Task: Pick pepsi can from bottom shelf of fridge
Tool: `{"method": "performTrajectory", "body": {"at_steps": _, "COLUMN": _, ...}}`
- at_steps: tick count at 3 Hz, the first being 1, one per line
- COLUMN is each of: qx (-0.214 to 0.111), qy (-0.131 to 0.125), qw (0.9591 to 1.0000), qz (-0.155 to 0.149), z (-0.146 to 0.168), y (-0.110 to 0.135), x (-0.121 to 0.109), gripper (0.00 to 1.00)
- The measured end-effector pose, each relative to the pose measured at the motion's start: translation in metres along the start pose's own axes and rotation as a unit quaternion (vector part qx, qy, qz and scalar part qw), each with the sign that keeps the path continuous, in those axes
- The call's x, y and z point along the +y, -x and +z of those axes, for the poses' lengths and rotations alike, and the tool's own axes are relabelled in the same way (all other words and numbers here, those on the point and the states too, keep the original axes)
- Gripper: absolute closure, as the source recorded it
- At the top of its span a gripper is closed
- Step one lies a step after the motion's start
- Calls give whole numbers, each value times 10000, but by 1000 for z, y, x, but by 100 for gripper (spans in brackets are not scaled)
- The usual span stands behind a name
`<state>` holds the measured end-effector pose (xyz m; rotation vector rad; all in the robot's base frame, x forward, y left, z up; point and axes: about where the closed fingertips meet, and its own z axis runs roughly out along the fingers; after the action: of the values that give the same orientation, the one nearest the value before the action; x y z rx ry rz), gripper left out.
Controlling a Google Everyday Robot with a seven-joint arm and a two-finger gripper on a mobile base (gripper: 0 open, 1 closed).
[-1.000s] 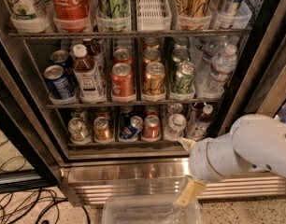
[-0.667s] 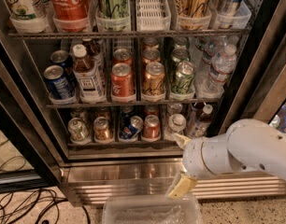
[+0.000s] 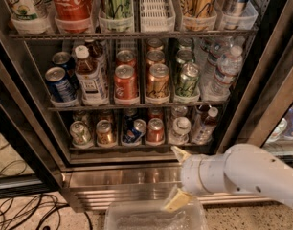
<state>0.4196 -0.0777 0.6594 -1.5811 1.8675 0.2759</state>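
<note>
Progress is early — the pepsi can (image 3: pixel 135 131) sits untouched on the bottom shelf (image 3: pixel 103 148) of the fridge (image 3: pixel 113 178), tilted in its lane between a gold can (image 3: pixel 105 132) and a red can (image 3: pixel 155 130). The gripper (image 3: pixel 176 176) hangs below and to the right of the pepsi can, outside the shelf, fingers spread wide and holding nothing. Reaching in, closing and lifting out are all left. Its label is mostly hidden — only the top and blue side show.
</note>
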Motion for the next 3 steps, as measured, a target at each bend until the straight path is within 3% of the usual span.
{"method": "performTrajectory", "body": {"at_steps": 1, "qx": -464, "qy": -461, "qw": 9977, "qz": 154, "z": 33, "y": -1, "x": -10, "gripper": 0}}
{"method": "performTrajectory", "body": {"at_steps": 2, "qx": -1023, "qy": -995, "qw": 9894, "qz": 262, "z": 61, "y": 3, "x": -32, "gripper": 0}}
{"method": "performTrajectory", "body": {"at_steps": 3, "qx": -1321, "qy": -1073, "qw": 9848, "qz": 356, "z": 77, "y": 7, "x": -49, "gripper": 0}}
